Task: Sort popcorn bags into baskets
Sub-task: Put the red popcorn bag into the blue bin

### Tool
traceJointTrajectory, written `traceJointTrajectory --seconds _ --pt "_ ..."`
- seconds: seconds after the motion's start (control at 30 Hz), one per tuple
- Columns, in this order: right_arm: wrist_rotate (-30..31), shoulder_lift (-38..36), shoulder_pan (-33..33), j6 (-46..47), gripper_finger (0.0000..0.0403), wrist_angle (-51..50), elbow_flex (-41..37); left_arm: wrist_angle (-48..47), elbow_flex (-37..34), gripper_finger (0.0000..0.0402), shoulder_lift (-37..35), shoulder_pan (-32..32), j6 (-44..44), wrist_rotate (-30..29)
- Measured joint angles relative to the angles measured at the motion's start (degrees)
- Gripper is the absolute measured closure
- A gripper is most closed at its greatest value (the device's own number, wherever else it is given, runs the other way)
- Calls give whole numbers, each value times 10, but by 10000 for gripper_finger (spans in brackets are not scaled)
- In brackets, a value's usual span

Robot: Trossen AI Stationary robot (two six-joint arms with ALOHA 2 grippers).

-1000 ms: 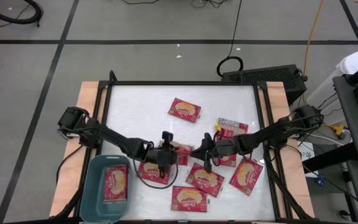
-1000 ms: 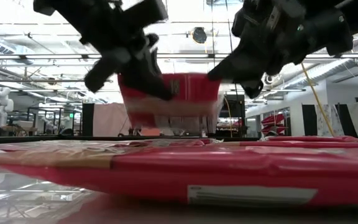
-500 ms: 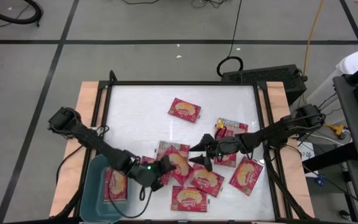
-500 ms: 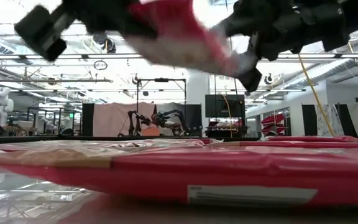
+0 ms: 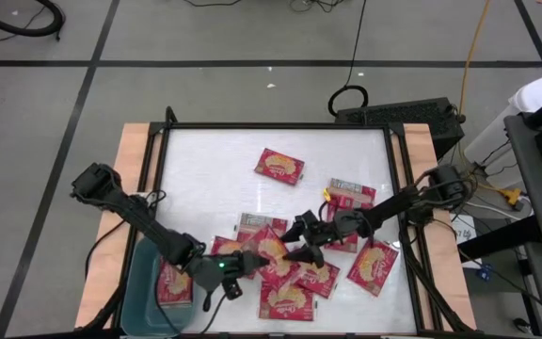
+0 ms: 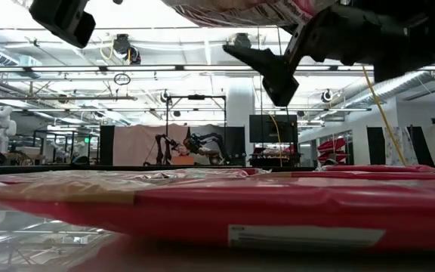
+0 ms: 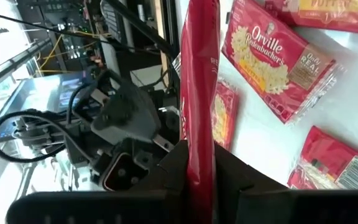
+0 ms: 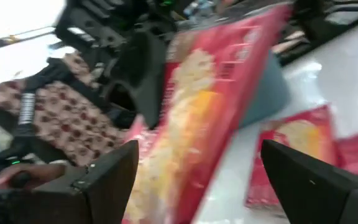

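Evenly and brightly lit from overhead. Soft glare across the white table (image 5: 215,169), with only faint shadows under the arms. Backlit from the ceiling lights in the low view, near popcorn bags (image 6: 278,211) out of focus. Heavily motion-blurred in the right wrist view, the held bag (image 8: 210,112) perhaps smeared beyond reading.

A grey tiled floor (image 5: 55,104) with dark seams surrounds the tabletop (image 5: 215,160); ceiling lights (image 6: 165,34) brighten the workshop.

Robotics lab, metal rigs (image 6: 195,125), ceiling lights (image 6: 127,54)
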Motion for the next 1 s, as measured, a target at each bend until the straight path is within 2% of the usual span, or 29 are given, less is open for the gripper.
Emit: traceJointTrajectory --seconds 0.17,0.4,0.53,0.63,0.7,0.8,1.0 --pt "-9 34 5 -8 132 63 2 -1 0 354 0 4 9 0" --pt "-20 31 -5 -40 272 60 2 0 0 353 0 13 -6 -1" --pt "-19 30 -15 -53 344 68 2 -2 0 350 0 18 -40 -44" --pt "-17 30 -24 -74 383 77 2 -2 0 329 0 17 -67 -102" --pt "-21 30 -31 -83 394 96 2 3 0 304 0 14 -86 -147" --pt "-41 27 -46 -85 388 120 1 11 1 252 0 9 -118 -207" --pt "-52 -34 -72 -121 385 89 -29 45 1 146 0 -2 -249 -268"
